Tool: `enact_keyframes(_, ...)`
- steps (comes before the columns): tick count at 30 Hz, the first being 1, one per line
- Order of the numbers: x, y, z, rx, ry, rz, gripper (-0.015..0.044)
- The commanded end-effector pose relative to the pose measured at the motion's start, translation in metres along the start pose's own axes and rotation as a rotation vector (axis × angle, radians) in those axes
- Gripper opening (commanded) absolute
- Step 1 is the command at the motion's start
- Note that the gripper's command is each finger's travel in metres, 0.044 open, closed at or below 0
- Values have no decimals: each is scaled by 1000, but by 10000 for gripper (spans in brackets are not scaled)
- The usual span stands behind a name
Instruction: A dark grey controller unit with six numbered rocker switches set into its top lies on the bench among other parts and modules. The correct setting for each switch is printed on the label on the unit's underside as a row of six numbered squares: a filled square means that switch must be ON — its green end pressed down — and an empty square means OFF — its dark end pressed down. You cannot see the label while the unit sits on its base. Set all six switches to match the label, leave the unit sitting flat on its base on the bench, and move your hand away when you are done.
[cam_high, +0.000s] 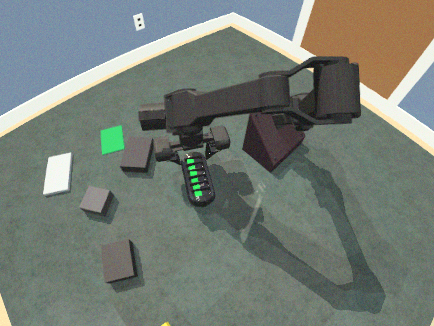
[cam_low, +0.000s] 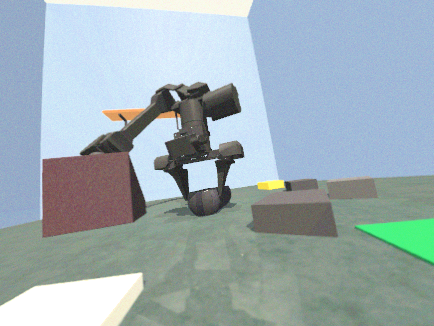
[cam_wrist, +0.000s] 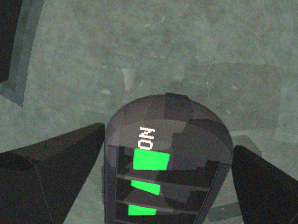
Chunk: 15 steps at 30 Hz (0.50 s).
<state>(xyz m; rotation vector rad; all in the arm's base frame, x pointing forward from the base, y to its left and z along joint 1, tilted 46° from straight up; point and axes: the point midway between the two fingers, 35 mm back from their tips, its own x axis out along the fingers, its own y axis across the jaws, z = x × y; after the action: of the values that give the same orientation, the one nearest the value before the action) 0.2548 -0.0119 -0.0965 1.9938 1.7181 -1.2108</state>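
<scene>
One controller unit (cam_high: 200, 181) with six rocker switches, three grey blocks beside it, arm reaching down, gripper (cam_low: 202, 182) parted, fingers straddling the unit's end, grasping nothing.

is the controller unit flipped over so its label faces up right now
No, the controller unit lies on its base with its green rocker switches facing up, the gripper straddling its far end.
</scene>
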Motion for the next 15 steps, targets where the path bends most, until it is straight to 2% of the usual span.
enact_keyframes(1,1,0,0,3,3,1,315)
enact_keyframes(12,1,0,0,3,3,1,242)
enact_keyframes(15,1,1,0,3,3,1,163)
